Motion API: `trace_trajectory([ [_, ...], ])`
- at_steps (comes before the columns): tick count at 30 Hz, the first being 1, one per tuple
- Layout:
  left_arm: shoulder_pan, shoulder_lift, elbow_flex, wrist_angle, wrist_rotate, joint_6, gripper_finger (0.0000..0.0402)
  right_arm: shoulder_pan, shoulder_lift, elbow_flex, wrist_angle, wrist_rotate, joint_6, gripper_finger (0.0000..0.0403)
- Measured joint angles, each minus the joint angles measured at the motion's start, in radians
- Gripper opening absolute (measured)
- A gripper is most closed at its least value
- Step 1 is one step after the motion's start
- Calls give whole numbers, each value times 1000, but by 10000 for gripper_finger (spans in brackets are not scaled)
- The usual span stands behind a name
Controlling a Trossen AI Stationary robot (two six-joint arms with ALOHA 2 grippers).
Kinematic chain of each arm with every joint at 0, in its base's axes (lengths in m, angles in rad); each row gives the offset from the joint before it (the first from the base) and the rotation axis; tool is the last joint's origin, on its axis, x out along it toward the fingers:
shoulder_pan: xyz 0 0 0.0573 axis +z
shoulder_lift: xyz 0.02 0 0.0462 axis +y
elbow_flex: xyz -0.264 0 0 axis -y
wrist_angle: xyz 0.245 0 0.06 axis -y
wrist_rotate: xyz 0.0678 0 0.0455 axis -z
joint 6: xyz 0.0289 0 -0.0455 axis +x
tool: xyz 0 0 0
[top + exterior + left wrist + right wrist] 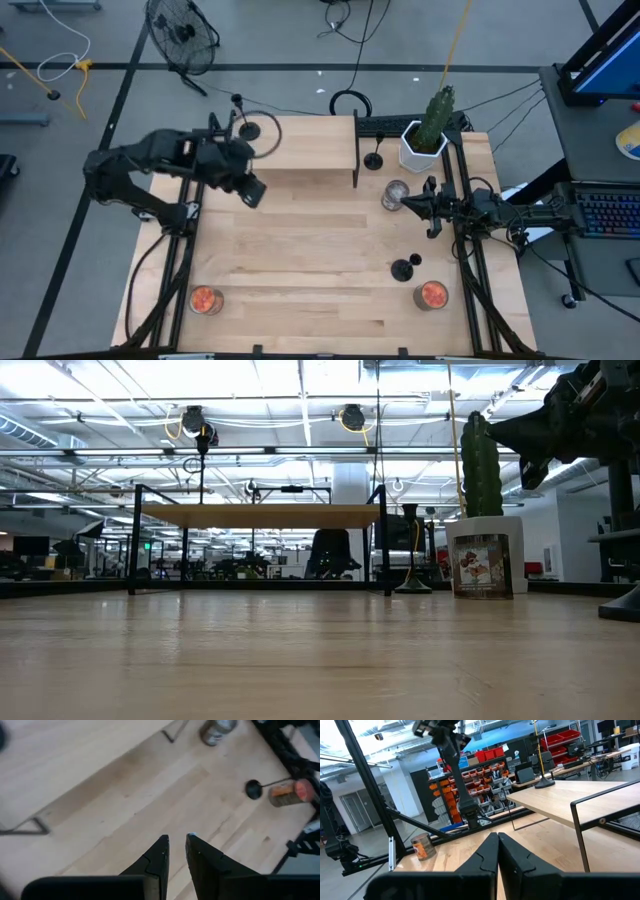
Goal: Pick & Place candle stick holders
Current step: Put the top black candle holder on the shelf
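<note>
One holder (247,130) stands on the shelf (300,150) at its far left corner, so by my reckoning a third of the job is done, if the shelf is indeed where they go. Two are left on the bare table (300,250): one holder (373,160) just off the shelf's right end, beside the cactus pot (420,148), and another holder (402,268) well in front of the shelf to the right, near an orange can (432,295). The left gripper (252,190) hangs over the shelf's left front edge with its fingers a narrow slit apart and nothing between them. It looks free for the next pick. The right gripper (412,203) waits off the shelf's right front corner, by a silver can (395,195), fingers pressed together and empty. Whether the holder by the pot stands upright is hard to tell from above; it probably does.
</note>
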Motion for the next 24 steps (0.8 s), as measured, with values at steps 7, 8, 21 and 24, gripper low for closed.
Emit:
trace_trajectory([
  [7,-97,0,-158,281,-101,27,69,0,0,0,7,-1,0,0],
  [8,-109,0,-182,320,-104,32,69,0,0,0,7,-1,0,0],
  [21,-212,-1,-480,664,-188,-30,69,0,1,21,66,2,-51,0],
  [24,-232,-23,-548,738,-202,-44,69,0,33,67,10,10,-119,0],
])
